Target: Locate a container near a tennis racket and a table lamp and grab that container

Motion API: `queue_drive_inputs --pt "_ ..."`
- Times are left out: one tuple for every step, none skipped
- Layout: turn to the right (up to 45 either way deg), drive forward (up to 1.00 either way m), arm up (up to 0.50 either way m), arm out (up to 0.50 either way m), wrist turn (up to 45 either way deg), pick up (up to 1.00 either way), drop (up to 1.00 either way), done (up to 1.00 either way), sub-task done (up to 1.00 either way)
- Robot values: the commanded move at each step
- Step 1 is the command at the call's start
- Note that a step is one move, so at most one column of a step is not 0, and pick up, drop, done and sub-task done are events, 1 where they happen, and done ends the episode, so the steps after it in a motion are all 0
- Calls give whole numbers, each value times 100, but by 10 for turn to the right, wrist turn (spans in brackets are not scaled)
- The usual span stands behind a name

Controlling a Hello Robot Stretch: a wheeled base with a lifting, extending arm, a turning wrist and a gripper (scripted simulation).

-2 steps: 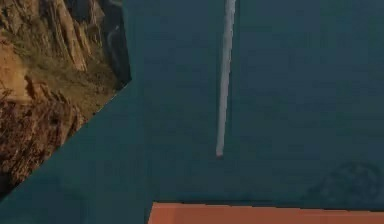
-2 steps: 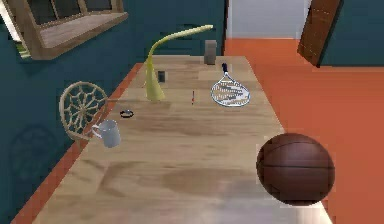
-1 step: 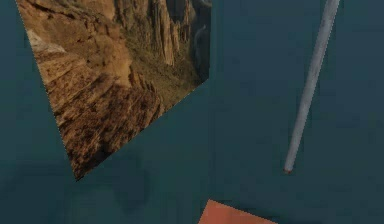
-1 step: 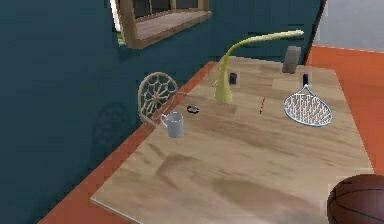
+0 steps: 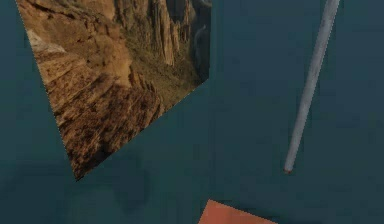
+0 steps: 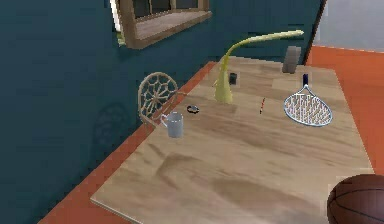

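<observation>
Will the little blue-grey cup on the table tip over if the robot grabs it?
Probably not easily: the cup stands upright on the flat wooden table and looks squat. It looks stiff, like a mug, so it likely won't squash. Its smooth side may be a bit slippery.

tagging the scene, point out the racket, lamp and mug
tennis racket (image 6: 308, 108): arm side view, on its strung head
table lamp (image 6: 224, 84): arm side view, on its lower stem
mug (image 6: 174, 125): arm side view, on its body

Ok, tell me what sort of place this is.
Probably a home study or hobby room: a wooden desk by a teal wall carries a table lamp, a tennis racket and a mug, and a canyon picture hangs on the wall.
</observation>
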Motion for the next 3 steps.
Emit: queue_drive_inputs --pt "0 0 36 0 0 0 0 0 0" --pt "0 0 0 46 0 0 0 0 0" --pt "0 0 0 0 450 0 0 0 0"
